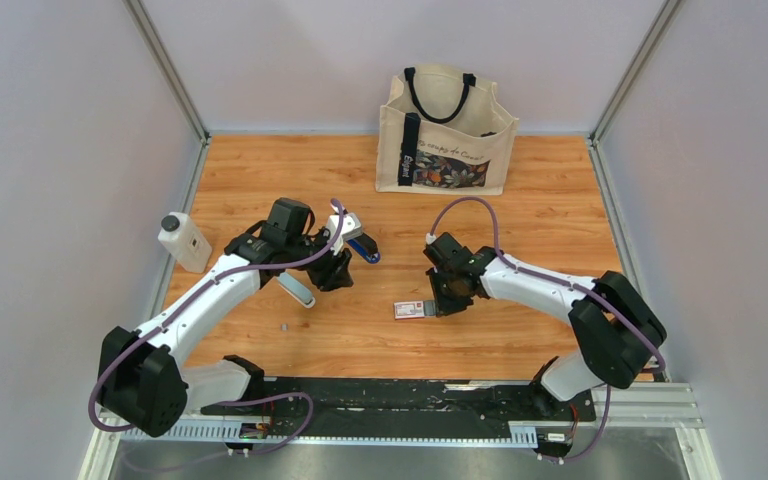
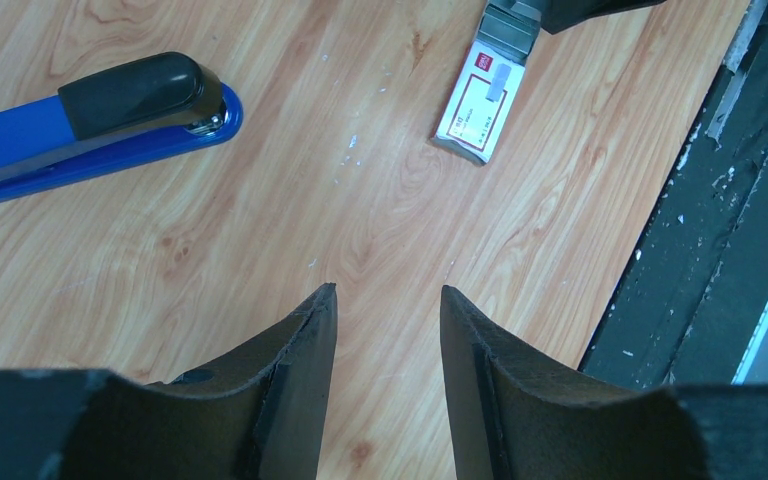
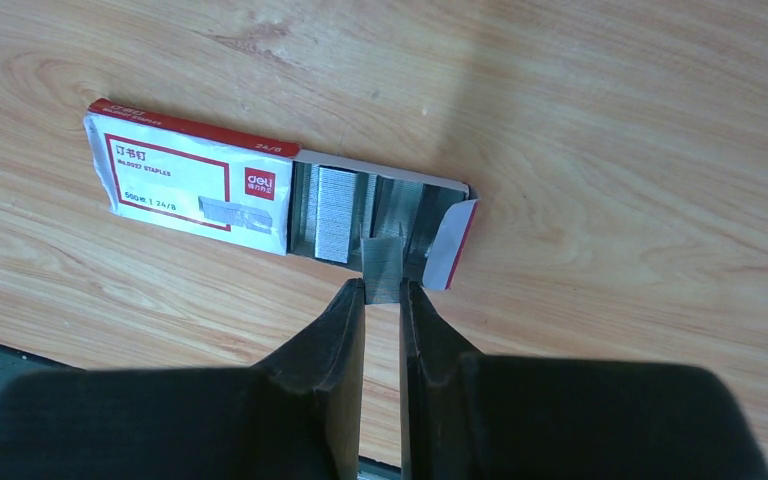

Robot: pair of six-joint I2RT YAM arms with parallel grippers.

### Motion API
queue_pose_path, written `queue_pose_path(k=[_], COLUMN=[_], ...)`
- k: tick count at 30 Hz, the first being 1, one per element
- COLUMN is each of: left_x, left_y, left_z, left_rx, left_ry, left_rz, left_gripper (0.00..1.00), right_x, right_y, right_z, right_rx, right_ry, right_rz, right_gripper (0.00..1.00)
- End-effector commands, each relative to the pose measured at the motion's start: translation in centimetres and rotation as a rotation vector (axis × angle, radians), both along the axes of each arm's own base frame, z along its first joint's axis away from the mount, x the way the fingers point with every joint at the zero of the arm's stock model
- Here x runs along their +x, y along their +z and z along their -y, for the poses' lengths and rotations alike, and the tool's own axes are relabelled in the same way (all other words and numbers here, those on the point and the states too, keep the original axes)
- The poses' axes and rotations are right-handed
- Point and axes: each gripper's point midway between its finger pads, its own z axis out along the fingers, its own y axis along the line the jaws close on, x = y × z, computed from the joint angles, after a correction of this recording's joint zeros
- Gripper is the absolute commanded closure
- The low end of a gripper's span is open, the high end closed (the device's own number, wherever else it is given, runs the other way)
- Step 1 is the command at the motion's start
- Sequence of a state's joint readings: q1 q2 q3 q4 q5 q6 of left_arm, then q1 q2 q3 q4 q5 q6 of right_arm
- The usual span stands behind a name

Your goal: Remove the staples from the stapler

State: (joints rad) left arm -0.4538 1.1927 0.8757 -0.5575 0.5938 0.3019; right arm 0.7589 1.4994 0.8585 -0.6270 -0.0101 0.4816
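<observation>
The staples (image 3: 384,262) are pinched by the down-pointing right end effector (image 3: 382,288); left end effector (image 2: 382,292) hangs open.

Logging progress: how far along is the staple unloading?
Looks done: the stapler lies closed on the table, ungripped. In hand: the right end effector pinches the staples at the open box. Left: probably releasing them there. The left end effector is open.

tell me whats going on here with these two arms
The right arm's fingers pinch a short strip of staples at the open end of the white-and-red box. The left arm's fingers are open and empty above the table, with the blue stapler lying untouched nearby.
</observation>
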Motion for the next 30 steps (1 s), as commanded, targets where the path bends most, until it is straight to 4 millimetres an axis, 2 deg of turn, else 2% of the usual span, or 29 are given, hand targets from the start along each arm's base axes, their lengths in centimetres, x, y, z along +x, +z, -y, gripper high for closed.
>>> queue_pose_path(k=[1,30], left_x=[0.0,-0.2], left_y=[1.0,1.0], left_z=[0.2,0.3], left_rx=[-0.025,-0.029], left_ry=[-0.033,-0.04], left_rz=[0.055,0.04], left_gripper=[0.49,0.49], right_x=[0.8,1.0], right_y=[0.8,1.2], right_z=[-1.1,0.1], right_rx=[0.031,0.012], right_ry=[0.021,0.006], right_rz=[0.029,0.039], right_gripper=[0.93,0.91])
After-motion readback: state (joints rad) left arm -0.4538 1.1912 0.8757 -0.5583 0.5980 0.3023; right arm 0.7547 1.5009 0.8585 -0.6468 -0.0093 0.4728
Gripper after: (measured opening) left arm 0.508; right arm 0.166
